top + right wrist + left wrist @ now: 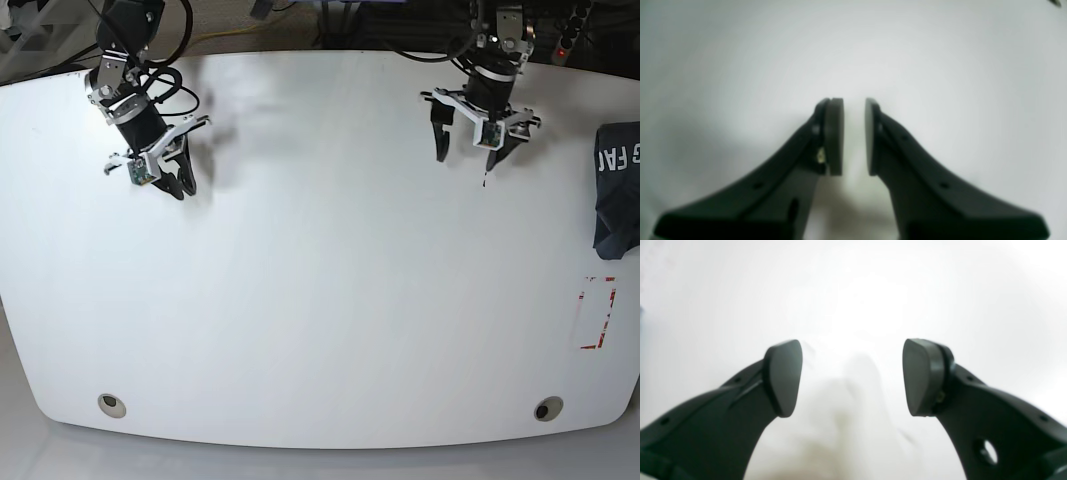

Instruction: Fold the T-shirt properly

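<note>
The T-shirt (616, 185), dark slate-blue with white lettering, lies folded at the desk's (320, 300) 3 o'clock edge, partly cut off by the frame. By the look of it the folding is done; no work remains. The left pincer (470, 140) hangs wide and empty near 1 o'clock. The right pincer (178, 180), narrow and empty, hangs near 10 o'clock.

A large white table (320, 300) with rounded corners is seen from above, filling nearly the whole base view. Two round holes are set near its front edge, one towards each corner (112, 404) (546, 408). A red-and-white rectangular marking (598, 313) lies near the right edge. Dark cables (330, 25) are bundled beyond the far edge.
</note>
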You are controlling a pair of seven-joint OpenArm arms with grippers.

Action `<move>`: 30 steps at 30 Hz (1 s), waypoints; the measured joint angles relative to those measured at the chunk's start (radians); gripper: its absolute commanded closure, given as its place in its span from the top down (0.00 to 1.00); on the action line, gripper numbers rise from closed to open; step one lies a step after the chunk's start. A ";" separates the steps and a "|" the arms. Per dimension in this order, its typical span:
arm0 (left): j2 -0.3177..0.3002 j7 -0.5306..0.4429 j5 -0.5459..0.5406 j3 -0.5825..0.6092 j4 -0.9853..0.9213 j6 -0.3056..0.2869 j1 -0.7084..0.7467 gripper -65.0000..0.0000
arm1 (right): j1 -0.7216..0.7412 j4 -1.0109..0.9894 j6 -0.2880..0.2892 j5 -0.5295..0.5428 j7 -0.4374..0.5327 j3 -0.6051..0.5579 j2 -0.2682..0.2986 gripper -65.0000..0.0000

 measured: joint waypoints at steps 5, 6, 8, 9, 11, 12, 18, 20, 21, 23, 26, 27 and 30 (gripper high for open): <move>0.028 -0.002 -0.003 0.000 0.073 0.003 0.148 0.66 | -0.123 0.063 -0.012 0.055 0.013 0.006 0.003 0.16; 0.029 -0.003 -0.003 -0.001 0.089 0.003 0.181 0.66 | -0.150 0.071 -0.009 0.068 0.011 0.006 0.002 0.16; 0.038 -0.008 -0.003 -0.002 0.115 0.006 0.248 0.66 | -0.208 0.083 -0.003 0.096 0.009 0.004 0.002 0.16; 0.046 -0.009 -0.003 -0.005 0.124 0.011 0.283 0.66 | -0.239 0.089 -0.003 0.111 0.011 0.004 0.001 0.16; 0.070 0.003 -0.003 -0.005 0.133 0.014 0.341 0.66 | -0.287 0.093 -0.003 0.148 0.013 0.006 0.002 0.16; 0.081 0.033 -0.003 -0.004 0.139 0.010 0.374 0.66 | -0.320 0.094 -0.004 0.156 0.011 0.007 0.002 0.16; 0.096 0.065 -0.023 -0.001 0.163 0.008 0.482 0.66 | -0.476 0.105 -0.011 0.209 0.012 0.007 0.003 0.16; 0.093 0.050 -0.075 -0.006 0.163 0.018 0.517 0.66 | -0.534 0.105 -0.011 0.221 0.016 0.005 0.002 0.16; 0.093 0.054 -0.095 -0.009 0.162 0.015 0.532 0.66 | -0.564 0.105 -0.012 0.220 0.016 0.004 0.001 0.16; 0.089 0.066 -0.113 -0.010 0.152 0.014 0.555 0.66 | -0.618 0.105 -0.012 0.220 0.012 0.003 -0.011 0.16; 0.088 0.070 -0.114 -0.031 0.123 0.006 0.565 0.66 | -0.671 0.096 -0.015 0.216 0.017 0.006 -0.043 0.16; 0.088 0.067 -0.116 -0.040 0.106 0.007 0.564 0.66 | -0.682 0.085 -0.014 0.218 0.019 0.002 -0.050 0.16; 0.080 0.051 -0.116 -0.060 0.005 0.021 0.546 0.66 | -0.696 0.005 -0.010 0.216 0.027 -0.030 -0.059 0.16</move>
